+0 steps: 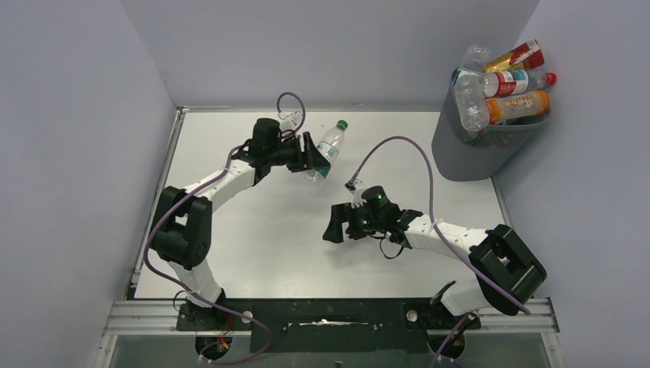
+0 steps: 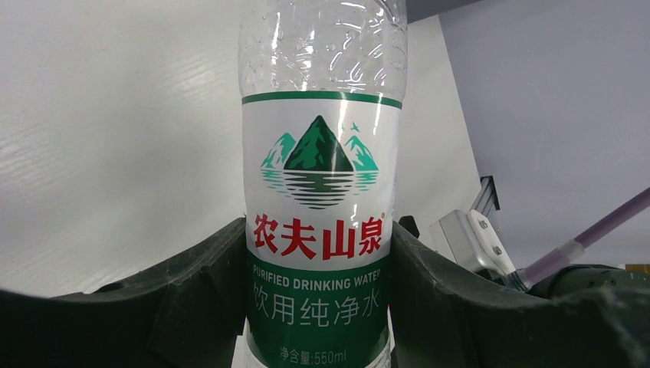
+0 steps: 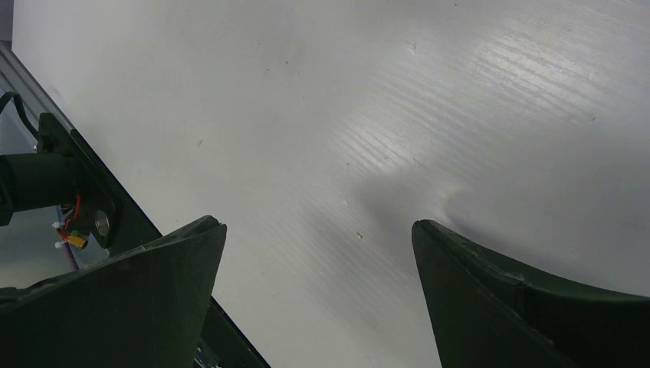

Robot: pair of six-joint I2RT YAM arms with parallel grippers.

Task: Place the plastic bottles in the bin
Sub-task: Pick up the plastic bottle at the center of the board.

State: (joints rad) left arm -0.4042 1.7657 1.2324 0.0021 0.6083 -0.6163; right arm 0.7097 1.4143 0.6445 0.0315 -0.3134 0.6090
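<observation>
Toward the far edge of the counter (image 1: pixel 268 253), about midway along it, a green-capped water bottle (image 1: pixel 329 149) hangs in the air, grasped by the left end effector (image 1: pixel 313 157), whose fingers press on either side of the lower label. Its long axis runs diagonally, base toward the near left and cap toward the far right, so the cap already leans toward the bin (image 1: pixel 460 153) at the far right corner. That bin is heaped with plastic bottles (image 1: pixel 502 92), several lying above its rim. The step in hand looks like a handover to the right end effector. After that, the bottle probably needs raising clear of the heap, then letting go over a low gap near the middle rather than the rim, or it may roll off onto the counter. Near the counter's centre the right end effector (image 1: pixel 335 228) is released, fingers wide apart with only bare counter between them.
</observation>
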